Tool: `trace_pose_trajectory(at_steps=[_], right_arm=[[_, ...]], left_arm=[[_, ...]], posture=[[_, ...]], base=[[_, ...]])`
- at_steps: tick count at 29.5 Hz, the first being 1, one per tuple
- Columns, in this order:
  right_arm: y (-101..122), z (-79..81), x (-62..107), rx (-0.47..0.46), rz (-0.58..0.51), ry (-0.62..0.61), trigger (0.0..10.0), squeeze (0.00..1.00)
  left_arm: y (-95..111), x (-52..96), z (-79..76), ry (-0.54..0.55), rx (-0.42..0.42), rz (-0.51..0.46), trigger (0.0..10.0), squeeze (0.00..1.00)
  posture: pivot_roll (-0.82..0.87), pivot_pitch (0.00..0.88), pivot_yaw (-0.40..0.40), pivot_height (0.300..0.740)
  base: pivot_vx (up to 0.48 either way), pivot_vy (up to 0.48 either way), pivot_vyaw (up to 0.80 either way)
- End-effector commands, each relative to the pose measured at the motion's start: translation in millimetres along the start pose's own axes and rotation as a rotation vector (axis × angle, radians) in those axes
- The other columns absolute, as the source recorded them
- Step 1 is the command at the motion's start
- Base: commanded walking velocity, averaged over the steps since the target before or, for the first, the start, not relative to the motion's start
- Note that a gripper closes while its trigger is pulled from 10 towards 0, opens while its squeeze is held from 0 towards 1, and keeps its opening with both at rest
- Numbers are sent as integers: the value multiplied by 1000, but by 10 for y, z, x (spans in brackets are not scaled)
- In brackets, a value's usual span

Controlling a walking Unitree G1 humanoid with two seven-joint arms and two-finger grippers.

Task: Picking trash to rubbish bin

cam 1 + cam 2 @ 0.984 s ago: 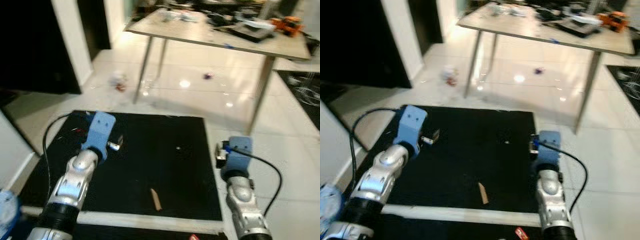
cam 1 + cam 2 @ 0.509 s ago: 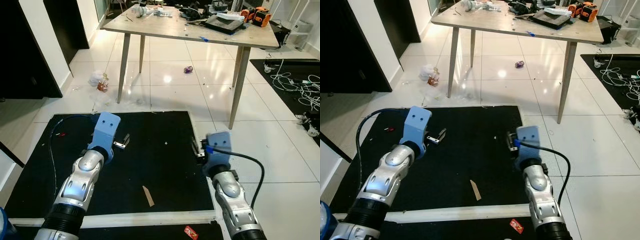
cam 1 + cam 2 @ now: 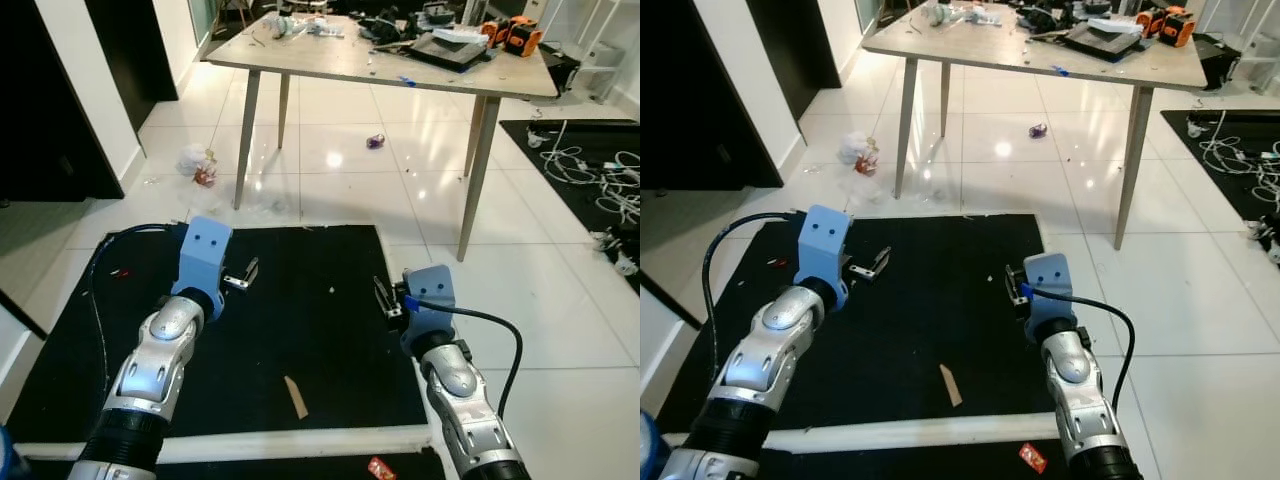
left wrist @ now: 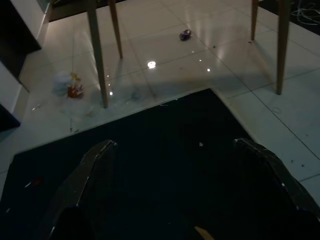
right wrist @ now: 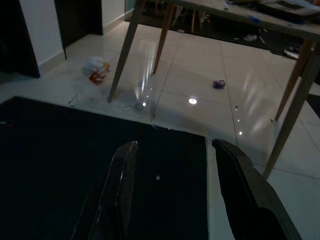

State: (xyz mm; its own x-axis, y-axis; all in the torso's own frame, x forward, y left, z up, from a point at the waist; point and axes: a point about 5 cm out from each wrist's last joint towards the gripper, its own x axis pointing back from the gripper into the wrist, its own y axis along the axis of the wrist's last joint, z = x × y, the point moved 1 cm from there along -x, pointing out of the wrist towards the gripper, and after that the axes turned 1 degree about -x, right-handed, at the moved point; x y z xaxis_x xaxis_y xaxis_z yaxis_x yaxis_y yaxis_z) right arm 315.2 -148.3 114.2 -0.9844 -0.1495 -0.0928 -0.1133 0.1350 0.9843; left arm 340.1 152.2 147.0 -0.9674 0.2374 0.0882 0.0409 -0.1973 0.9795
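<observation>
Trash lies scattered on the floor: a crumpled white and red wrapper point(image 3: 197, 162) by the table's left leg, a small purple wrapper point(image 3: 375, 141) under the table, a brown scrap point(image 3: 295, 397) on the black mat point(image 3: 310, 340), and a red wrapper point(image 3: 380, 466) at the mat's near edge. My left gripper point(image 3: 240, 275) hovers open over the mat's left part with nothing in it. My right gripper point(image 3: 383, 298) hangs open above the mat's right edge, also holding nothing. In the left wrist view both black fingers point(image 4: 95, 165) stand wide apart, as do the fingers point(image 5: 120, 185) in the right wrist view.
A wooden table point(image 3: 300, 62) loaded with clutter stands ahead on thin legs point(image 3: 474, 180). Loose cables point(image 3: 600, 190) lie on a black mat at the right. A dark doorway point(image 3: 50, 110) and a white wall edge are on the left.
The camera has swung and steadied from a blurred picture, so the whole scene shifted. Both arms keep much the same pose, grippers still open.
</observation>
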Motion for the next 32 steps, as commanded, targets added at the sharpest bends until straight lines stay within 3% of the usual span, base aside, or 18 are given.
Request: trace_pose_trajectory(at_steps=[1, 19, 27, 32], right_arm=[[-43, 43, 11, -11, 21, 7, 10000, 0], [-102, -8, 46, -18, 53, -33, 10000, 0], [-101, -51, 56, -20, 54, -48, 10000, 0], [-96, -57, 58, -15, 50, -55, 10000, 0]], left_arm=[[-35, 18, -4, -3, 6, 11, 10000, 0], [-18, 32, -39, -16, 25, -2, 10000, 0], [-10, 30, -61, -22, 26, -3, 10000, 0], [-10, 30, -59, -23, 24, -2, 10000, 0]], posture=[[31, 126, 63, 740], [31, 131, 60, 740], [26, 135, 63, 740], [27, 136, 63, 740]], base=[[319, 0, 0], [340, 0, 0], [341, 0, -719], [341, 0, 0]])
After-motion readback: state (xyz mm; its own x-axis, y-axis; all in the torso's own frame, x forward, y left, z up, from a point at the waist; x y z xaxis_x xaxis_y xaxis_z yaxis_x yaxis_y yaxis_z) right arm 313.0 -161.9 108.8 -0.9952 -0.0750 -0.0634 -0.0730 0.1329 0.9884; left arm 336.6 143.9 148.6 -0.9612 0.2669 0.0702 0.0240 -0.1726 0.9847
